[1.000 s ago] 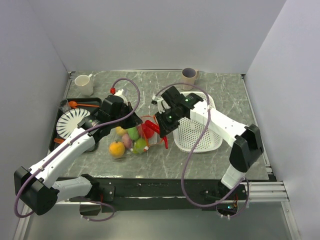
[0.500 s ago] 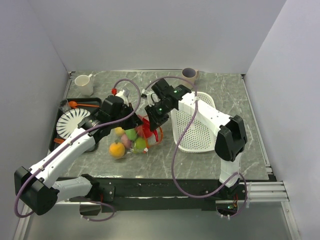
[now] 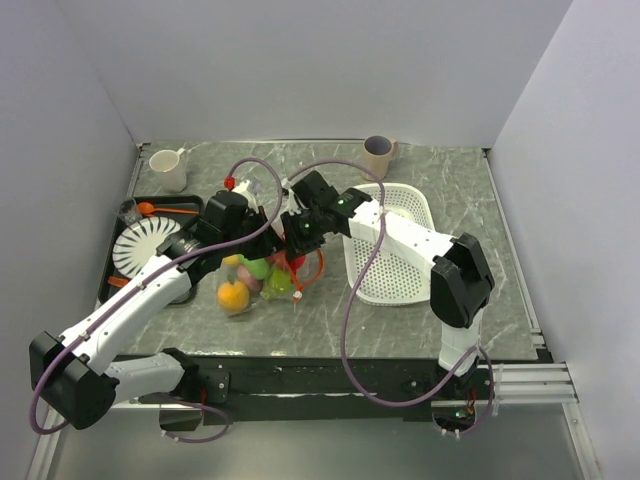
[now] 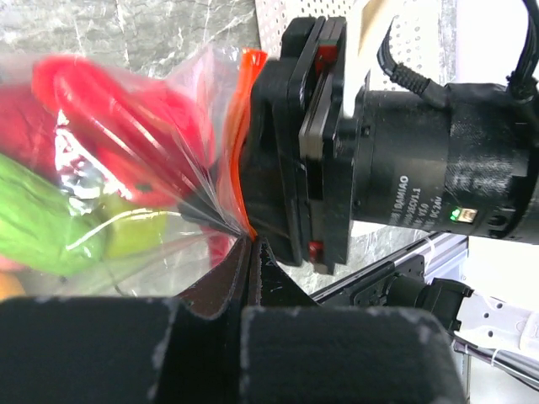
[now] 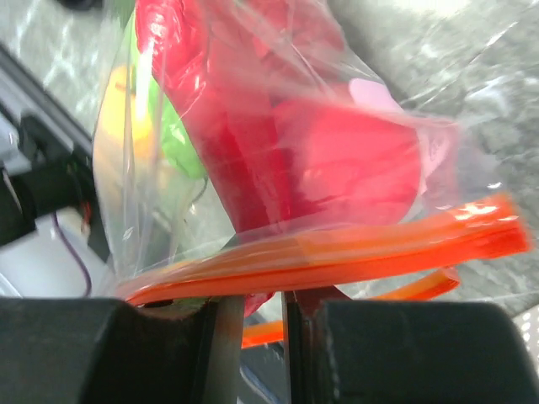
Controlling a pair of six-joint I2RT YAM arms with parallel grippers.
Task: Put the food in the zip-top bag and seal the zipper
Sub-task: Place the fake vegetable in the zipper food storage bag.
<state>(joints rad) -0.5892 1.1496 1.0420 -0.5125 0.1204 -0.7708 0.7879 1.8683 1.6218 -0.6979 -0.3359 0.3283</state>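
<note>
The zip-top bag (image 3: pixel 265 280) hangs between both grippers over the table's middle. It holds red, green and yellow food; an orange fruit (image 3: pixel 233 294) shows at its lower left. My left gripper (image 3: pixel 268 232) is shut on the bag's top corner (image 4: pixel 251 244), at the end of the zipper (image 4: pixel 240 126). My right gripper (image 3: pixel 292 238) is right beside it, its jaws pinched narrowly on a red food item in the bag's mouth; the orange-red zipper (image 5: pixel 354 244) runs across its fingertips (image 5: pixel 253 295). Red food (image 5: pixel 337 160) presses against the clear plastic just past the strip. The white slider shows at the hanging end of the zipper.
A white perforated basket (image 3: pixel 400 250) lies right of the bag, under the right arm. A black tray with a white plate (image 3: pixel 140 245) and an orange spoon (image 3: pixel 165 209) sits at the left. A white mug (image 3: pixel 168 168) and a beige cup (image 3: pixel 379 152) stand at the back.
My right gripper has carried a red food item left into the bag's mouth, next to the left gripper. The bag has bunched up and shifted slightly left. The left arm has barely moved.
</note>
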